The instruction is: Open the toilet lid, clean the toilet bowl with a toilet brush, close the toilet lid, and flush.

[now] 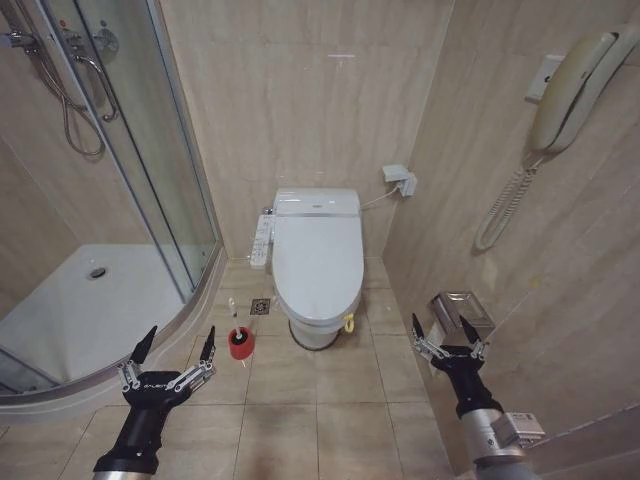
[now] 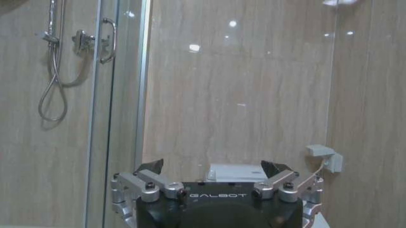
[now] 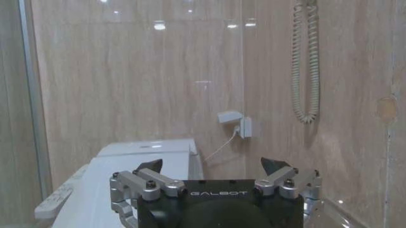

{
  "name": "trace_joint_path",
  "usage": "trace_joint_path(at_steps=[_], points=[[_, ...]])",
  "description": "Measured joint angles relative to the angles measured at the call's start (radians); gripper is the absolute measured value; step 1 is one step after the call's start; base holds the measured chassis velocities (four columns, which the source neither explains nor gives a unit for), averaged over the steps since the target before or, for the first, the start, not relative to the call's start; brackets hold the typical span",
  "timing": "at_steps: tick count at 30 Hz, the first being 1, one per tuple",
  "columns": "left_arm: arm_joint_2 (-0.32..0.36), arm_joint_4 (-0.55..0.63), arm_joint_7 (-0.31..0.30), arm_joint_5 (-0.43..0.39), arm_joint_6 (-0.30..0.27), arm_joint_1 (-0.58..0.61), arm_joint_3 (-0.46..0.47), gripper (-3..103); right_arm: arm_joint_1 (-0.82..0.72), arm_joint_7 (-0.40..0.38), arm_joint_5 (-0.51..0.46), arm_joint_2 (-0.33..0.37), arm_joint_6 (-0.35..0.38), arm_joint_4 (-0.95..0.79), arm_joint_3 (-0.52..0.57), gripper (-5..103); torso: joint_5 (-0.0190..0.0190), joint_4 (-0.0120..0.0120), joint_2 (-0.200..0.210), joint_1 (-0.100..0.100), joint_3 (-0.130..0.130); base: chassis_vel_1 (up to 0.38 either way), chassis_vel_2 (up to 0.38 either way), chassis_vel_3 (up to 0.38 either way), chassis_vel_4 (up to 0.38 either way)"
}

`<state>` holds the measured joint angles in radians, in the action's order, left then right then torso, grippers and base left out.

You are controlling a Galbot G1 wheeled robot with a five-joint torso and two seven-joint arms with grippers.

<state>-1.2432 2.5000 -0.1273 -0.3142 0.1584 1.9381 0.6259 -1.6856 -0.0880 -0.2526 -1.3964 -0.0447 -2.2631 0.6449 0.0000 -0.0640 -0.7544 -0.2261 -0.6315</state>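
Observation:
The white toilet lid (image 1: 317, 260) lies shut over the toilet bowl, whose inside is hidden; a yellow cord (image 1: 349, 323) hangs at the lid's front edge. The toilet brush (image 1: 240, 335) stands in a red cup holder on the floor, left of the toilet's front. My left gripper (image 1: 180, 340) hovers open just left of the brush, holding nothing. My right gripper (image 1: 440, 328) is open and holds nothing, right of the toilet near the wall. In the wrist views the left gripper (image 2: 214, 168) and the right gripper (image 3: 212, 165) show spread fingers. The right wrist view also shows the lid (image 3: 127, 175).
A glass shower enclosure (image 1: 150, 170) with a white tray (image 1: 90, 310) fills the left. On the right wall hang a phone (image 1: 570, 90) and a metal paper holder (image 1: 460, 310). A floor drain (image 1: 260, 306) sits by the toilet, and a control panel (image 1: 261, 240) is on its left side.

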Motion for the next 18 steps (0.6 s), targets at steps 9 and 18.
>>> trace_joint_path(at_steps=[9,18], points=[[0.0,0.0,0.0,0.0,0.0,0.0,0.0,100,-0.006,0.003,0.006,-0.006,-0.016,0.003,0.001,100,0.0,0.0,0.0,0.0,0.0,0.0,0.0,0.0,0.0],[0.0,0.0,0.0,0.0,0.0,0.0,0.0,100,0.0,0.003,-0.011,-0.002,0.007,-0.005,-0.005,100,0.0,0.0,0.0,0.0,0.0,0.0,0.0,0.0,0.0]])
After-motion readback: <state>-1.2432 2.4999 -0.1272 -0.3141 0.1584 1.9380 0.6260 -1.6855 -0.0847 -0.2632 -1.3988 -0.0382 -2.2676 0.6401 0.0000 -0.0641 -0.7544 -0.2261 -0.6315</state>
